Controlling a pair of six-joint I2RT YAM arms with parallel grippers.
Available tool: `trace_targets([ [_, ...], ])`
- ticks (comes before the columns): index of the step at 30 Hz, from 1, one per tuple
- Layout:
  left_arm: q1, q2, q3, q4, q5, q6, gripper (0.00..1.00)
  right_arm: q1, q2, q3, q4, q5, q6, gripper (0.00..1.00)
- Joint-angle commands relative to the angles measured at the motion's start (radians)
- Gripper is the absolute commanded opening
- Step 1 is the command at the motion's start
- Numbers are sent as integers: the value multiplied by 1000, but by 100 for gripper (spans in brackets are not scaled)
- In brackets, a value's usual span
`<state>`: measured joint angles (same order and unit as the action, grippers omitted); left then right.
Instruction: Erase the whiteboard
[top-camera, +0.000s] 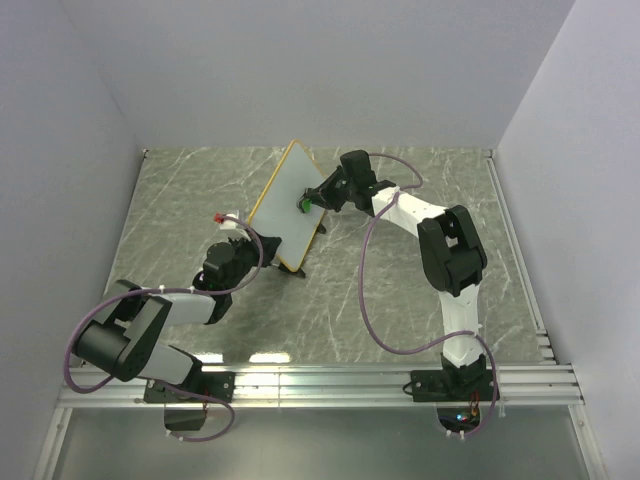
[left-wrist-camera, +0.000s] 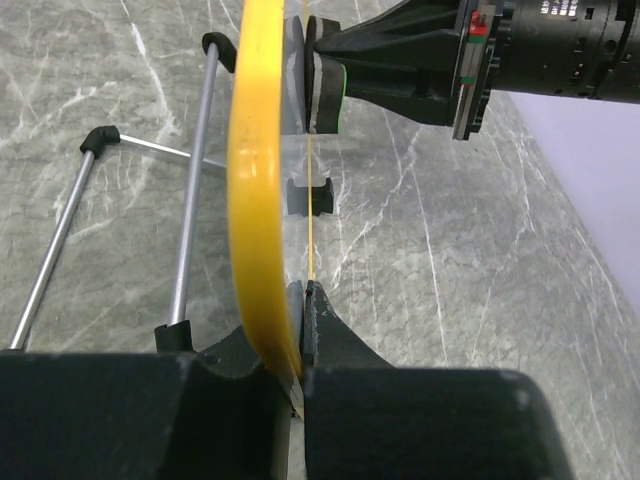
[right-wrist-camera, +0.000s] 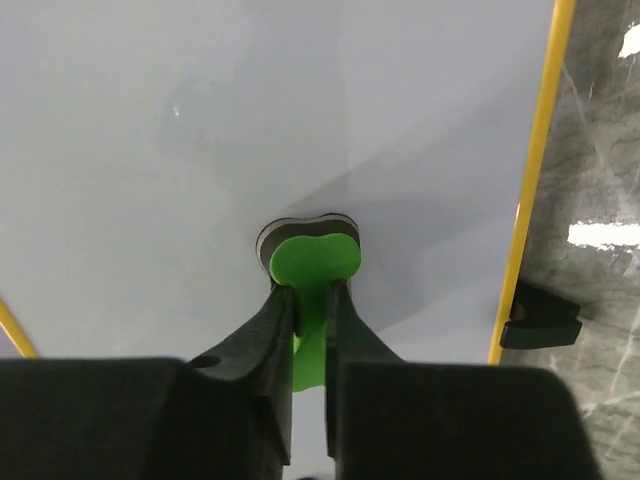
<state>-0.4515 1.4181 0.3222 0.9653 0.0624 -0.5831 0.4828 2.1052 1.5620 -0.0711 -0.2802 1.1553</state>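
The whiteboard (top-camera: 285, 200) stands tilted on edge at mid-table, its yellow frame (left-wrist-camera: 255, 180) seen edge-on in the left wrist view. My left gripper (left-wrist-camera: 298, 330) is shut on the board's lower frame edge and shows at the board's near-left side (top-camera: 260, 243) in the top view. A green eraser (right-wrist-camera: 315, 260) lies flat against the blank white board face (right-wrist-camera: 180, 150). My right gripper (right-wrist-camera: 312, 300) is shut on the eraser's narrow waist. From above, that right gripper (top-camera: 312, 203) meets the board from the right, the eraser (top-camera: 304, 205) at its tip.
Thin metal stand legs (left-wrist-camera: 190, 200) with black end caps jut out behind the board. A black foot (right-wrist-camera: 540, 318) sits at the board's frame edge. The grey marbled table (top-camera: 420, 290) is walled on three sides, with an aluminium rail (top-camera: 320, 380) along the near edge.
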Motion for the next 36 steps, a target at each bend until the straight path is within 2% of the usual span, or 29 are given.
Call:
trace_targets([
  [1,-33,45,-45,-201,112,54,1,11,19,3,34,3,9,6],
  [2,-32,47,-43,-203,111,52,1,10,16,3,24,4,7,0],
  [6,-33,41,-37,-223,91,42,1,-3,-36,-6,-68,39,-54,0],
  [15,-33,48,-22,-244,57,28,1,-30,-350,-223,-380,206,-233,0],
  [16,-33,51,-17,-252,56,25,5,-29,-378,-230,-409,234,-239,3],
  [17,-33,53,-9,-270,56,28,8,-30,-387,-235,-458,245,-252,39],
  [18,-33,58,-2,-277,56,26,11,-30,-393,-237,-484,256,-275,64],
  [20,-33,59,5,-295,54,19,23,-30,-398,-230,-566,279,-292,94],
  [22,-32,50,2,-300,50,11,51,-30,-412,-229,-593,279,-318,96],
  [24,-33,29,-6,-307,50,2,74,-29,-428,-233,-618,305,-328,97],
  [31,-32,-76,-12,-398,25,5,75,-30,-468,-204,-654,291,-355,99],
  [36,-33,-61,-5,-413,-28,-11,75,-32,-471,-172,-677,283,-381,99],
])
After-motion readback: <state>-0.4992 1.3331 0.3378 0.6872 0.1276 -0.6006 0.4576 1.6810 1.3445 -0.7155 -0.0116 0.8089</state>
